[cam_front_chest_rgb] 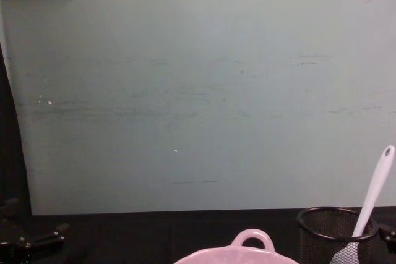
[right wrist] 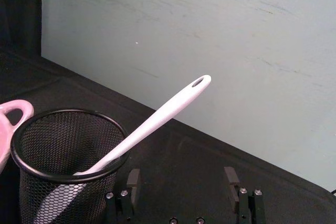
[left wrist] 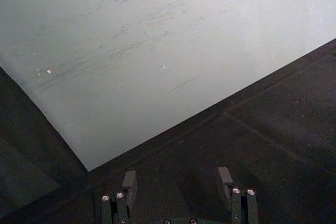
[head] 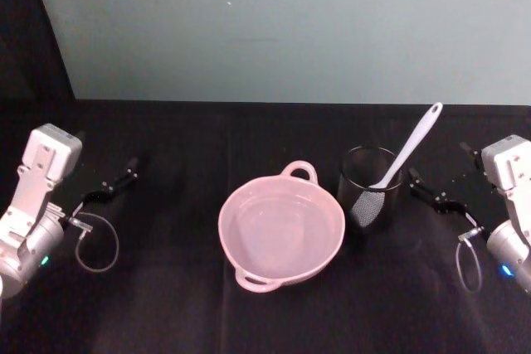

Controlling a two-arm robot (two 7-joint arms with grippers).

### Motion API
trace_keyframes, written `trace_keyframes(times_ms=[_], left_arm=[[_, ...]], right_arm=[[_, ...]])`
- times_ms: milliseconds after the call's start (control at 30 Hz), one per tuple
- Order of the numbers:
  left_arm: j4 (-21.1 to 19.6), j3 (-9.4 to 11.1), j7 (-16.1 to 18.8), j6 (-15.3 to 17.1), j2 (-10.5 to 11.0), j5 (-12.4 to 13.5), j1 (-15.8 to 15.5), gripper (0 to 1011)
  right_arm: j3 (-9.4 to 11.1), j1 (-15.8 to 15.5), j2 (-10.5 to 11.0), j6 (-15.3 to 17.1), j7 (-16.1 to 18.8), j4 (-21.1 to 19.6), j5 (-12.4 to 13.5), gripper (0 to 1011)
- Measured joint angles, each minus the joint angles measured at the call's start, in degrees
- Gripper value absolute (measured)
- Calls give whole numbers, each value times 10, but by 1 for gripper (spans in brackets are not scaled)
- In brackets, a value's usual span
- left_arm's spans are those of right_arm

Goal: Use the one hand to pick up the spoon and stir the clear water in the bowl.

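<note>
Head view: black table [head: 166, 304]; pale pink round bowl [head: 222, 223] of clear water at centre; black wire-mesh cup [head: 365, 205] just beside it holds the slim white plastic spoon [head: 411, 147], ungrasped. My right claw [right wrist: 181, 178] near the cup and left claw [left wrist: 177, 179] parked at table's left, both spread. Pickup and stirring remain; I read no writing.

You'll find no readable text, label, brand, number or sign on anything in these views.
</note>
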Motion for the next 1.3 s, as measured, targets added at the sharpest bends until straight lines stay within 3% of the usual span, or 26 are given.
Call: trace_keyframes(times_ms=[1300], left_arm=[[0,0,0,0,0,0,0,1005]], right_arm=[[0,0,0,0,0,0,0,1003]])
